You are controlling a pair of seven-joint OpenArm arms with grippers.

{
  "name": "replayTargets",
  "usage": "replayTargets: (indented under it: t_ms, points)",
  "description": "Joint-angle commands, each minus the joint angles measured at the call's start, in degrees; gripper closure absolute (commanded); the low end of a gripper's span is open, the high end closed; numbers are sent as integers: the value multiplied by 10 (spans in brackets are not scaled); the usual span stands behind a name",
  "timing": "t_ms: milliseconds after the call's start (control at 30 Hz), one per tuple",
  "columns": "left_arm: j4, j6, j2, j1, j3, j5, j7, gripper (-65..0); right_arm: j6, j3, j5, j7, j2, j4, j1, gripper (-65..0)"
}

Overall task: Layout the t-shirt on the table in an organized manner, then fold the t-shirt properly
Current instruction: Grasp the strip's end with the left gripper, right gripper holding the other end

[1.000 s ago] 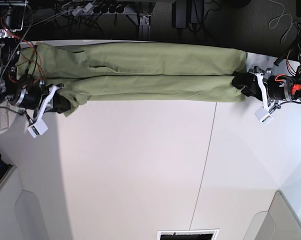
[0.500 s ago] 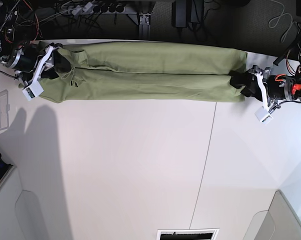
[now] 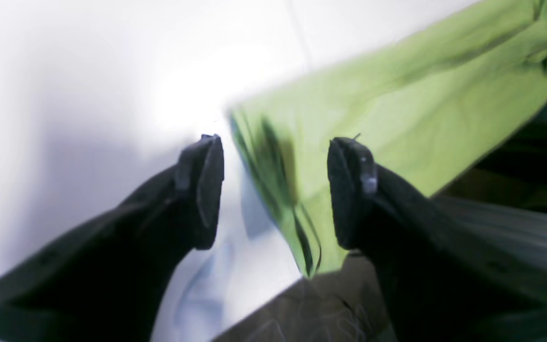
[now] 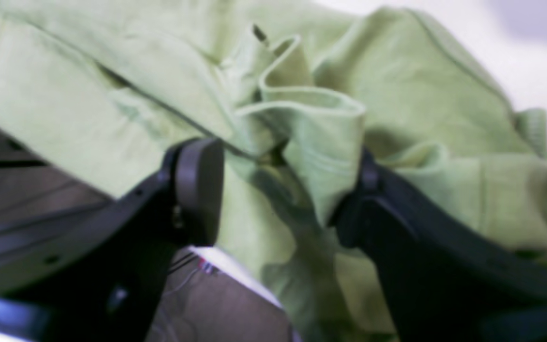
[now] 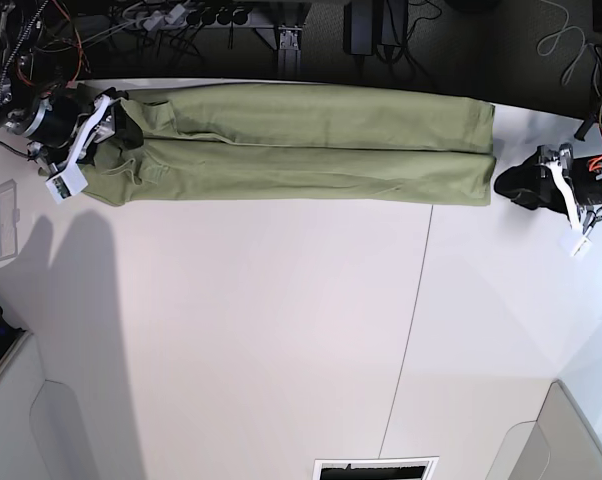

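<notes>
One t-shirt (image 5: 301,145), olive green, lies in a long band along the far edge of the one white table (image 5: 281,330). Two pincers: the right pincer (image 5: 121,128) at the shirt's bunched end, the left pincer (image 5: 516,185) just off its other end. Two grey bins (image 5: 571,440) sit at the table's near corners, well apart from the t-shirt.

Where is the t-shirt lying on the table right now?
In the base view the t-shirt lies as a long folded band along the table's far edge, between the right gripper at its left end and the left gripper beyond its right end.
</notes>
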Motion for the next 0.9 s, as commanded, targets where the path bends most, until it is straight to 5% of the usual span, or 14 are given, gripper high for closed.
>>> replayTargets:
  t_ms: [0, 500, 867]
  points:
    - [6, -5, -12, 2, -12, -6, -12, -382, -5, 6, -6, 12, 7, -3, 4, -352]
    - [6, -5, 106, 68, -66, 18, -39, -409, -5, 6, -8, 42, -7, -82, 4, -352]
    - [6, -5, 180, 66, -66, 117, -99, -375, -5, 6, 7, 40, -7, -82, 5, -352]
